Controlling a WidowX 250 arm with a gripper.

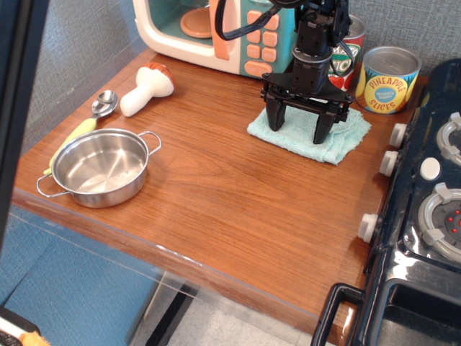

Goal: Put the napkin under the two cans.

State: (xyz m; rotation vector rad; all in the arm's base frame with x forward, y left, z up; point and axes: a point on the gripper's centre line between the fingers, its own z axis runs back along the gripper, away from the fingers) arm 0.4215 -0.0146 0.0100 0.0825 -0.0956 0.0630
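The pale mint-green napkin [344, 137] lies flat on the wooden counter [216, 209], just in front of the two cans. The red-and-green tomato sauce can [346, 56] is partly hidden behind my arm. The yellow-and-blue pineapple slices can [389, 79] stands to its right against the back wall. My gripper [299, 130] points straight down with its fingers [276, 119] spread wide, the tips resting on the napkin's left and middle parts. Both cans stand on bare wood, not on the napkin.
A steel pot [101, 167] sits at the front left, with a spoon [105, 103] and a yellow-green utensil [73, 135] behind it. A toy mushroom [148, 86] and a toy microwave [216, 29] are at the back. A black stove [425, 216] borders the right side.
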